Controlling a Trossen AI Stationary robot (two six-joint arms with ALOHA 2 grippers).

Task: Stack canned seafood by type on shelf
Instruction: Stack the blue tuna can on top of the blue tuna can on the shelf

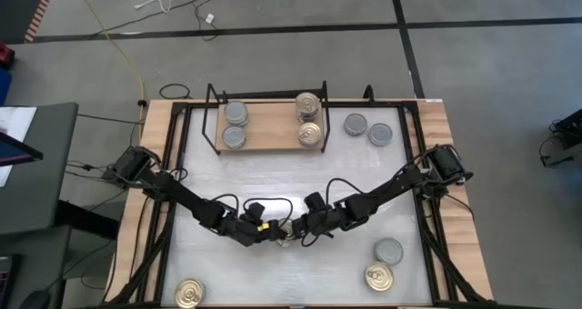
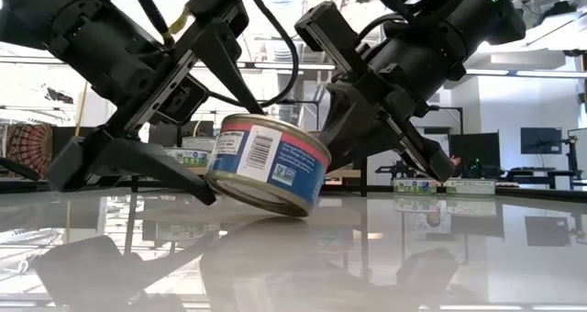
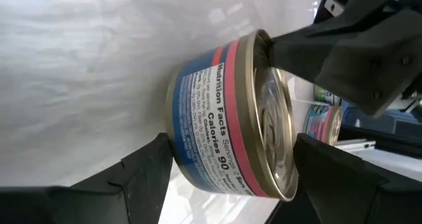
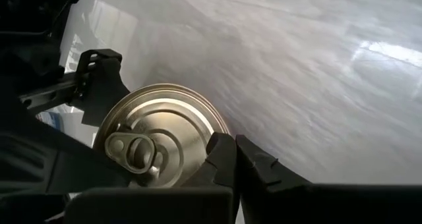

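Right at the near-middle of the white table, both arms meet over one tin. The tilted can, blue and pink labelled with a gold ring-pull top, rests on its lower edge on the glossy surface. The left gripper stands wide, one finger on each side of the can's wall. The right gripper has its fingers pinched narrow together, pressed against the can's rim at the top.

Along the near edge lie three more cans: one gold-topped can at the left corner, and at the right a gold-topped one just beside a grey-topped one.

Farther back, two grey-topped cans sit close together on the bare table just right of the shelf. On the wooden shelf itself I count four cans: a grey pair at its left end, one behind the other, and a gold pair at its right end, likewise arranged.

That makes ten cans in view, five gold, five grey.
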